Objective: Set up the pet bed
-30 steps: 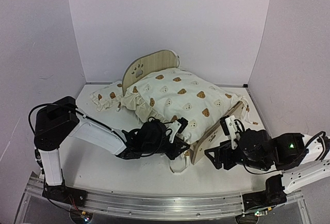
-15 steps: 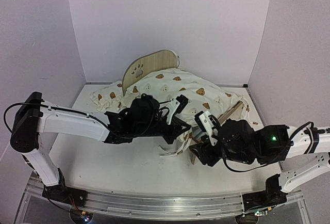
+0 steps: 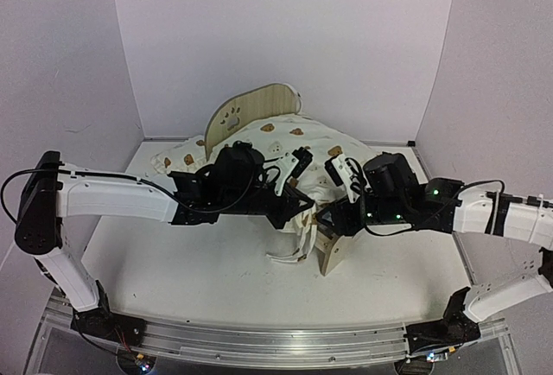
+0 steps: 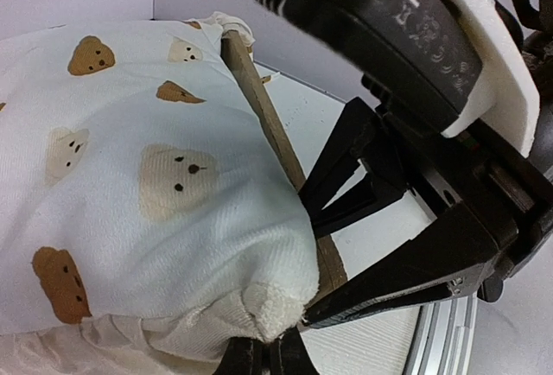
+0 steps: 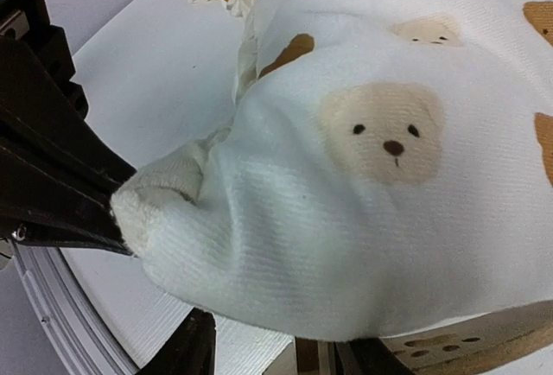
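The pet bed shows its plywood headboard [image 3: 251, 107] at the back and its footboard [image 3: 331, 251] at the front; the bear-print cushion [image 3: 289, 146] covers the base. My left gripper [image 3: 298, 206] is shut on the cushion's near corner [image 4: 272, 310], with its fingertips [image 4: 259, 359] pinching the fabric beside the footboard's edge [image 4: 268, 124]. My right gripper [image 3: 333, 218] faces it from the right. In the right wrist view its gripper [image 5: 276, 359] has the jaws apart under the bulging cushion [image 5: 389, 176], close to the footboard [image 5: 467, 345].
A small matching pillow [image 3: 177, 161] lies left of the bed. Cushion ties [image 3: 289, 258] hang down onto the white table [image 3: 173, 263]. White walls close in the back and both sides. A metal rail [image 3: 259, 340] runs along the near edge.
My right arm has swung in to the cushion's near corner. My left gripper closed on that corner and raised it. My right gripper moved left and back to the footboard, its jaws narrowing.
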You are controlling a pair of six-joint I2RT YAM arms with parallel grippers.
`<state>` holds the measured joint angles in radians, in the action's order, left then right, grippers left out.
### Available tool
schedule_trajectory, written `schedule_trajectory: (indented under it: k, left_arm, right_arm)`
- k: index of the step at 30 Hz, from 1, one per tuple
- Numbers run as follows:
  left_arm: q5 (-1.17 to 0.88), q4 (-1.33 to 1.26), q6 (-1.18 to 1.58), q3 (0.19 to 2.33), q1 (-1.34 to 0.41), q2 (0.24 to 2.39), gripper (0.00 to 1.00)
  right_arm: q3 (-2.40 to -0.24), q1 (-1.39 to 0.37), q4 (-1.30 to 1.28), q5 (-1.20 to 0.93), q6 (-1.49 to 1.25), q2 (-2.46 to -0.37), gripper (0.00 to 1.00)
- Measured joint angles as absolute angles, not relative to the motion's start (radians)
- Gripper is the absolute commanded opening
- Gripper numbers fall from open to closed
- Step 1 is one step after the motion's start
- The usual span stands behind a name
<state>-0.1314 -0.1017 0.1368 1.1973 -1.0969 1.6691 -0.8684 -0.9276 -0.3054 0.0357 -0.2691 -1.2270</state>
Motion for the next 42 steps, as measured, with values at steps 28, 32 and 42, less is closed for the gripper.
schedule_trajectory:
  k: [28, 32, 42]
  left_arm:
    - [-0.154, -0.095, 0.140, 1.222, -1.064, 1.658, 0.00]
    - [-0.155, -0.097, 0.155, 1.222, -1.056, 1.658, 0.00]
    - [-0.168, -0.123, 0.188, 1.221, -1.040, 1.658, 0.00]
  right_arm:
    - [-0.777, -0.888, -0.168, -0.038, -0.258, -1.246, 0.00]
    - [-0.859, -0.888, -0.325, 0.014, -0.242, -1.142, 0.00]
    - [-1.068, -0.888, -0.488, 0.132, -0.154, -1.159, 0.00]
